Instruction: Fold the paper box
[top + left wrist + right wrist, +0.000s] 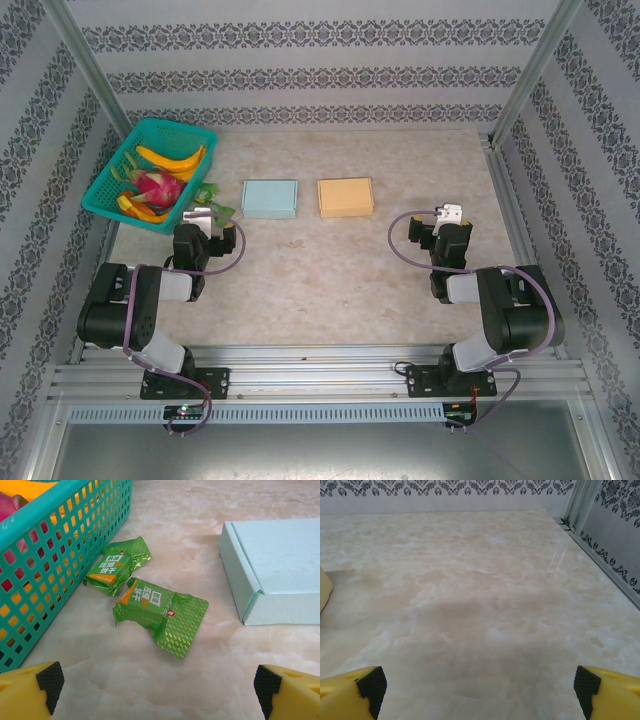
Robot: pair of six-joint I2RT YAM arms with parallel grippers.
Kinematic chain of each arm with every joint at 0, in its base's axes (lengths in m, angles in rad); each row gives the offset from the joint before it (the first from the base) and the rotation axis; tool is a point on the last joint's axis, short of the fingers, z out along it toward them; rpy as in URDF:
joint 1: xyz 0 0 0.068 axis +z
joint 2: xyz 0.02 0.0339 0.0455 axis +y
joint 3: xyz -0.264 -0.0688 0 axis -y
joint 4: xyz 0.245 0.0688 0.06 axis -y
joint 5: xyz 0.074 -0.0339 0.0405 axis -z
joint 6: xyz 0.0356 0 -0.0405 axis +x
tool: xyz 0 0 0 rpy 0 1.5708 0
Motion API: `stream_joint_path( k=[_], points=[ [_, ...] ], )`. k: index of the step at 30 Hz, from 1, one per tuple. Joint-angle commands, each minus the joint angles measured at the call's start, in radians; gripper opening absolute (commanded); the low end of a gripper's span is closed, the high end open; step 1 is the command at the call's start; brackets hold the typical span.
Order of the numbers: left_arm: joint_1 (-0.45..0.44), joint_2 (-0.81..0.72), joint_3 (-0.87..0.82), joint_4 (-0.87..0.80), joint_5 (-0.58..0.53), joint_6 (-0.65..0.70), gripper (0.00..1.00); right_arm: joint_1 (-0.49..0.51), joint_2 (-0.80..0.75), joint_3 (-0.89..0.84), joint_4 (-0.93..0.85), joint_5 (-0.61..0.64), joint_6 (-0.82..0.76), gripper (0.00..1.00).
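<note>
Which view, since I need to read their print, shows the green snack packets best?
Left wrist: both green snack packets lie large and unobstructed beside the teal basket, print visible. Top external shows them as tiny green bits beside the basket's near corner.

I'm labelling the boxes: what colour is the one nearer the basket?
The box is pale blue-green, a plain colour, shown best in the left wrist view.

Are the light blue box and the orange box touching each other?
Apart. The top view shows the light blue box and the orange box lying side by side, with a strip of bare table between them.
</note>
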Motion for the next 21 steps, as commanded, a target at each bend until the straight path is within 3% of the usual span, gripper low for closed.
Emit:
stream_joint_path(
  k=[1, 14, 19, 21],
  points=[
    [0.013, 0.003, 0.017, 0.008, 0.021, 0.006, 1.0, 0.002, -0.008, 0.017, 0.018, -0.012, -0.007, 0.98],
    [0.014, 0.004, 0.017, 0.007, 0.022, 0.006, 1.0, 0.001, -0.006, 0.022, 0.012, -0.012, -0.007, 0.98],
    [0.014, 0.005, 0.017, 0.008, 0.021, 0.006, 1.0, -0.03, -0.001, 0.048, -0.031, -0.167, -0.021, 0.98],
    [0.013, 0.005, 0.017, 0.008, 0.021, 0.006, 1.0, -0.03, -0.007, 0.037, -0.02, -0.171, -0.025, 0.98]
  ],
)
